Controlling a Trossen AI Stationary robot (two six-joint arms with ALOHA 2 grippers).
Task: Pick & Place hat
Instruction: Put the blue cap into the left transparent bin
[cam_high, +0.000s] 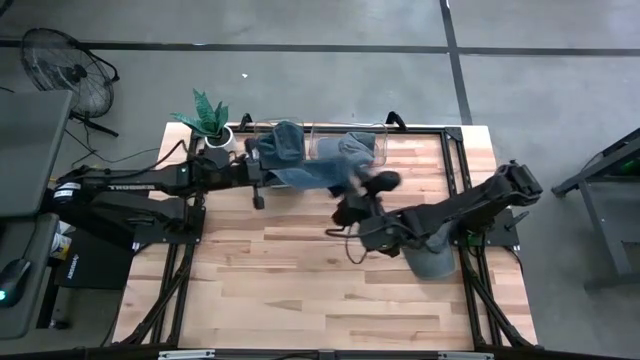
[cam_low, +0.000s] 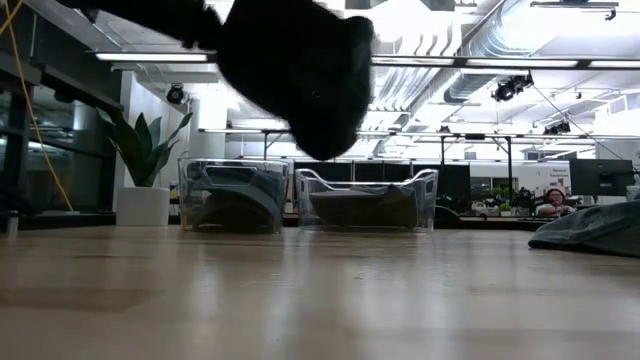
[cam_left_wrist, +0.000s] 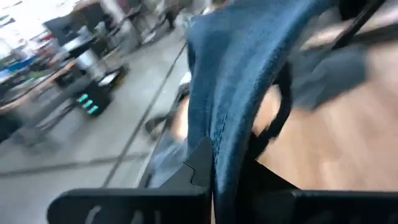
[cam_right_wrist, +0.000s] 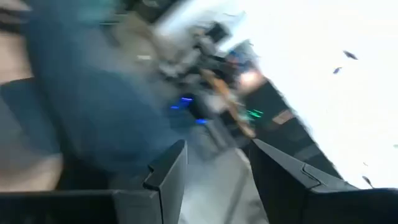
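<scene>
I've got the potted plant (cam_high: 212, 122) at the table's far left corner as my marker. Just right of it, my left gripper (cam_high: 266, 168) is pinched tight on a blue denim hat (cam_high: 315, 165), which hangs stretched above the two clear bins (cam_low: 233, 195) beside the plant. In the left wrist view the cloth (cam_left_wrist: 239, 93) runs straight down between the fingers. Further right from the plant, my right gripper (cam_high: 372, 186) sits at the hat's other end, fingers (cam_right_wrist: 168, 171) spread with nothing between them. A grey hat (cam_high: 432, 260) lies well right of the plant, on the table (cam_high: 300, 290).
</scene>
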